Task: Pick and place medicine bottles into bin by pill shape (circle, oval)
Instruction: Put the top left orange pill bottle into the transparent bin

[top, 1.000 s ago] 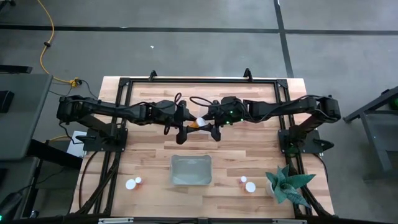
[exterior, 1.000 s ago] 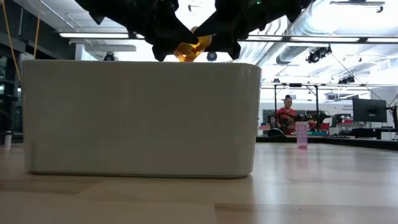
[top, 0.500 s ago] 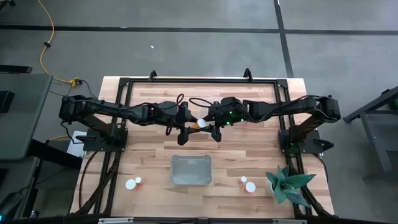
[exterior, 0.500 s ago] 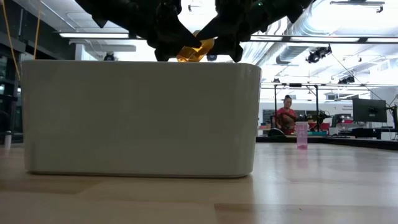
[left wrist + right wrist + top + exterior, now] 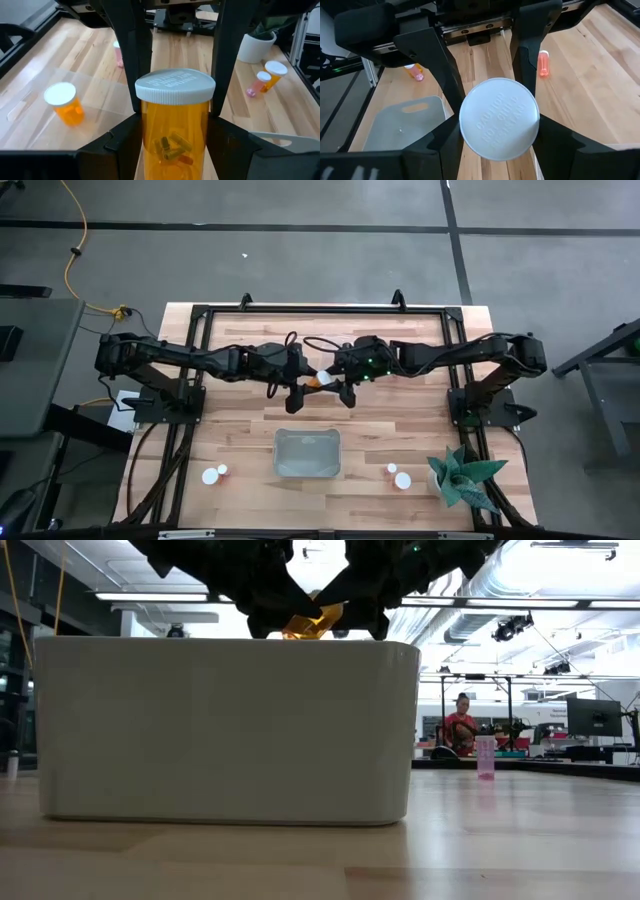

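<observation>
Meeting above the middle of the pale wooden surface (image 5: pixel 400 430), the left gripper (image 5: pixel 298 376) and the right gripper (image 5: pixel 340 374) face each other with a small orange see-through medicine bottle with a round white cap (image 5: pixel 320 377) between them, held off the surface. In the left wrist view that bottle (image 5: pixel 175 125) stands upright between the left arm's dark fingers (image 5: pixel 122 145), its sides pressed by them, and oblong pills show inside; two more dark fingers (image 5: pixel 137 50) reach past it from behind, one on each side. In the right wrist view the white cap (image 5: pixel 499 118) faces the camera, framed by the right arm's own fingers (image 5: pixel 440 145) low at its sides. Whether the right fingers actually clamp the bottle cannot be told; the left fingers are closed on it.

From the low view the bottle (image 5: pixel 312 622) hangs above the rim of a white rectangular plastic bin (image 5: pixel 225 725), which sits nearer the front edge in the high view (image 5: pixel 307 453). Two white-capped bottles (image 5: pixel 214 474) rest to the left of the bin and two more (image 5: pixel 398 476) to its right, beside a green potted plant (image 5: pixel 462 478). A pinkish bottle (image 5: pixel 485 756) stands well apart on the surface, with a seated person in red (image 5: pixel 461 727) in the room behind
</observation>
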